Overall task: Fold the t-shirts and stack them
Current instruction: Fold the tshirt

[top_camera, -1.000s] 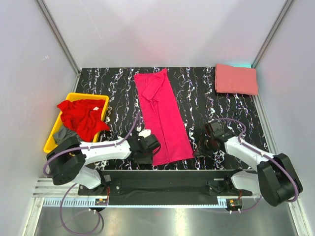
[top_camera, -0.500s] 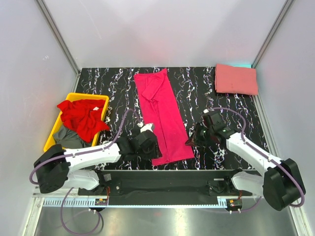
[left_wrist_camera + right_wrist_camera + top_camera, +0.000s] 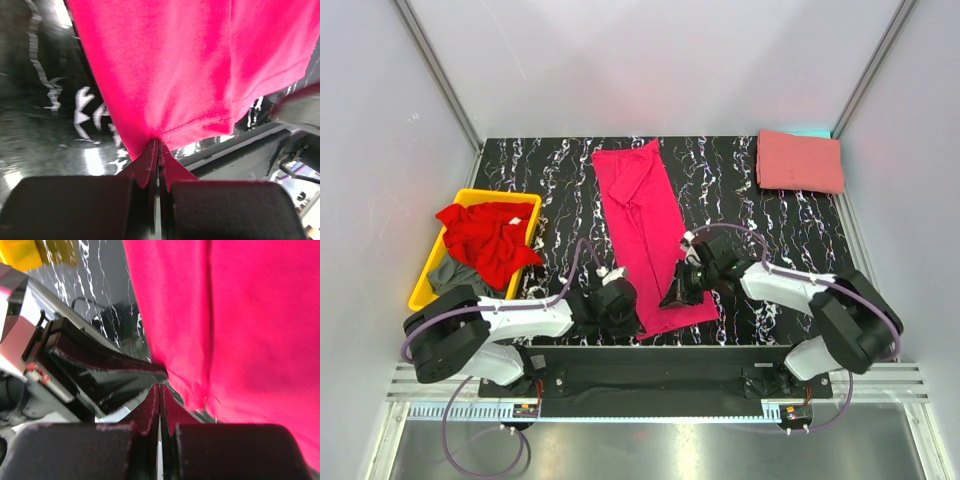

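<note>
Magenta t-shirt (image 3: 645,230) lies mid-tabletop as a long narrow strip, sleeves already turned in, running from the far edge toward the arm bases. Near hem sits just ahead of the bases.

Left fingers (image 3: 144,165) are pressed together on the hem's near-left corner. The cloth puckers into the tips, so that corner is caught.

Right fingers (image 3: 150,410) are also closed, tips raised above the cloth further right, short of the hem, close beside the left arm's wrist. Whether cloth sits between them, cannot tell.

Step in hand, as I judge it: gripping the near hem for the crosswise fold.

Next move calls for lifting both corners together, level, and carrying the hem away toward the collar end, keeping the strip's edges aligned. The right side's hold wants confirming first.

Salmon t-shirt (image 3: 800,162) sits folded at the far-right corner of the tabletop (image 3: 750,215), the likely stack spot. Red t-shirt (image 3: 485,238) and grey t-shirt (image 3: 455,275) lie crumpled in the yellow bin (image 3: 428,275) at left, not yet folded.
</note>
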Tool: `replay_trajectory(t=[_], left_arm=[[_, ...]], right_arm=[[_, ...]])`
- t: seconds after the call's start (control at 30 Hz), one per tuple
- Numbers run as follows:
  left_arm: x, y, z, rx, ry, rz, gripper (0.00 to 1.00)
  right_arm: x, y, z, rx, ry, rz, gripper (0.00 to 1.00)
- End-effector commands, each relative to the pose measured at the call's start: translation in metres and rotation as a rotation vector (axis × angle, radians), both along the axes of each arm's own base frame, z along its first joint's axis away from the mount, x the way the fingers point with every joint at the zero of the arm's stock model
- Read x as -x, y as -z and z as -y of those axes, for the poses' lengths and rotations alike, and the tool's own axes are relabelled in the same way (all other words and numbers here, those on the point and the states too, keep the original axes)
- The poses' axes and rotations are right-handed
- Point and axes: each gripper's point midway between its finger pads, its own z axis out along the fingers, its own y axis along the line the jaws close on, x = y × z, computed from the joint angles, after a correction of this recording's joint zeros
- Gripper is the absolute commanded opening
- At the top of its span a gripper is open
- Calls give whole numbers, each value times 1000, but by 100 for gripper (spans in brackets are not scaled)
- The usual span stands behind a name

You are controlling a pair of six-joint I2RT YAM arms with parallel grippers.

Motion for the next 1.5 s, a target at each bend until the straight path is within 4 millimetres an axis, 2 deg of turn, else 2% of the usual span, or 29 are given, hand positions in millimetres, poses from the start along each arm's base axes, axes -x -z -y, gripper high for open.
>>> replay_trajectory(t=[0.0, 0.07, 0.13, 0.3, 0.37, 0.47, 0.5, 0.57, 0.6, 0.63, 0.67, 0.7, 0.77, 0.8, 0.87, 0.9, 0.93, 0.97, 1.0, 1.07, 1.2, 1.3, 1.33, 1.37, 1.43, 1.47], left_arm=[[13, 28, -22, -146, -15, -55, 0], [14, 29, -26, -185, -5, -48, 0], [12, 29, -31, -226, -14, -35, 0], [8, 24, -50, -297, -44, 4, 0], [7, 21, -51, -284, -58, 13, 0], [7, 16, -42, -222, -50, 21, 0], [11, 9, -22, -100, -20, 14, 0], [18, 1, -6, 49, -32, -25, 1], [28, -2, -5, 99, -24, -68, 2], [30, -3, -7, 93, -31, -80, 2], [29, -2, -14, 48, -36, -72, 3], [22, -5, -31, -57, -66, -38, 5], [14, -9, -49, -150, -74, 17, 17], [6, -16, -59, -183, -93, 59, 27], [-3, -23, -66, -181, -101, 104, 29], [-6, -32, -63, -134, -106, 132, 33], [-8, -36, -59, -102, -96, 147, 34], [-6, -33, -58, -75, -90, 143, 35], [-4, -42, -43, 15, -67, 144, 36], [0, -38, -40, 46, -68, 117, 35], [3, -29, -41, 4, -34, 92, 35], [-5, -30, -47, -34, -46, 93, 35], [-10, -31, -50, -47, -45, 104, 35], [-26, -37, -56, -45, -87, 116, 35], [-42, -43, -62, -50, -83, 139, 35], [-64, -55, -70, -43, -141, 165, 36]], right_arm=[[1, 1, -22, -91, -81, 21, 0], [3, 16, -24, -72, -101, -16, 0], [7, 21, -26, -86, -110, -34, 0], [21, 56, -6, 1, -85, -72, 0], [23, 66, -3, 12, -79, -73, 0], [25, 74, -3, -4, -84, -73, 0], [27, 77, -3, -7, -85, -86, 0], [26, 74, -6, -27, -81, -82, 0], [27, 74, -5, -23, -75, -87, 0], [27, 72, -4, -20, -71, -84, 0], [26, 71, -3, -12, -63, -83, 0], [24, 66, -3, -16, -54, -66, 0], [22, 58, -4, -18, -37, -66, 4], [16, 44, -8, -34, -34, -43, 5], [8, 20, -14, -61, -38, 3, 6], [-2, 6, -20, -72, -35, 39, 6], [-1, 2, -19, -59, -41, 33, 7], [-3, -6, -21, -72, -46, 51, 7], [-1, -8, -20, -62, -56, 37, 7], [2, -7, -19, -57, -61, 33, 6], [20, 15, -10, -47, -57, -3, 4], [32, 29, -2, -46, -49, -29, 4], [35, 32, -1, -43, -52, -33, 4], [38, 39, 1, -31, -53, -44, 4], [42, 49, 5, -8, -63, -54, 4], [42, 56, 8, 14, -59, -60, 3]])
